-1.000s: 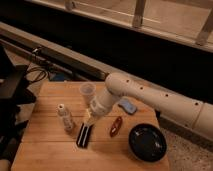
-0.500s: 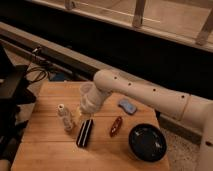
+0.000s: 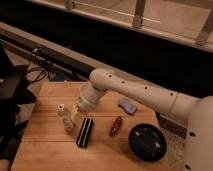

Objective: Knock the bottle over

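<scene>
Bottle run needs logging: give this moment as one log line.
gripper: beside bottle, right side | bottle: upright on table | task: not done

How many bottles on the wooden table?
1. The small white plastic bottle stands near the table's left side, with the gripper right beside it; the arm may hide something behind.

Single raised view, angled down, claw near centre
</scene>
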You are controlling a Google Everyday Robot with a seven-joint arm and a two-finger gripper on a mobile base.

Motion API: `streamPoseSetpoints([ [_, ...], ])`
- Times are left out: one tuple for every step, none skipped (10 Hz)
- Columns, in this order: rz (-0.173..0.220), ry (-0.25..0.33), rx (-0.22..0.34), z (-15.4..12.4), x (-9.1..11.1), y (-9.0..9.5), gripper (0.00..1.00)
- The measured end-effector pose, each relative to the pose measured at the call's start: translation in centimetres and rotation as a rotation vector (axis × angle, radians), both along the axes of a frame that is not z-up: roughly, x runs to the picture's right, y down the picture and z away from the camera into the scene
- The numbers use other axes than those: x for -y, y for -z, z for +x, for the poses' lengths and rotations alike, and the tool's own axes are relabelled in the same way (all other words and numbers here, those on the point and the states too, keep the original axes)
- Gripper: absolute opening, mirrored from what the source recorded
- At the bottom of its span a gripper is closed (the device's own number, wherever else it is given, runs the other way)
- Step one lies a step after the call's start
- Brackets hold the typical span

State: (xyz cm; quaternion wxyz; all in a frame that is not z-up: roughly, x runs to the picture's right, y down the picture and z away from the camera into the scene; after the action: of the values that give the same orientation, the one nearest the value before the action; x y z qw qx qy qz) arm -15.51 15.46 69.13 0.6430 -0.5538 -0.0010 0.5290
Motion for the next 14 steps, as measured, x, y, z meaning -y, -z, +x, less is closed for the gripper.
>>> streamPoseSetpoints([
  [-0.012, -0.004, 0.029, -1.0, -0.9, 0.2, 0.0],
  [-0.022, -0.009, 0.052, -1.8, -1.3, 0.1, 0.0],
  [-0.036, -0.008, 0.09, -2.8, -2.0, 0.2, 0.0],
  [-0.04, -0.008, 0.116, -3.6, -2.2, 0.2, 0.0],
  [-0.036, -0.006, 0.136, -4.6, -2.2, 0.3, 0.0],
  [-0.025, -0.001, 0.159, -6.2, -1.9, 0.4, 0.0],
  [-0.011, -0.003, 0.176, -7.3, -1.2, 0.2, 0.0],
  [0.0, -0.007, 0.182, -7.7, -0.5, 0.1, 0.0],
  [0.013, -0.006, 0.177, -7.8, 0.4, -0.4, 0.0],
  [0.033, -0.003, 0.161, -7.6, 1.7, -0.9, 0.0],
  [0.055, -0.001, 0.141, -7.3, 2.8, -1.3, 0.0],
  [0.076, 0.001, 0.119, -6.8, 3.8, -1.7, 0.0],
  [0.107, -0.004, 0.092, -6.1, 5.3, -2.2, 0.0],
  [0.135, -0.025, 0.078, -5.6, 6.6, -2.5, 0.0],
])
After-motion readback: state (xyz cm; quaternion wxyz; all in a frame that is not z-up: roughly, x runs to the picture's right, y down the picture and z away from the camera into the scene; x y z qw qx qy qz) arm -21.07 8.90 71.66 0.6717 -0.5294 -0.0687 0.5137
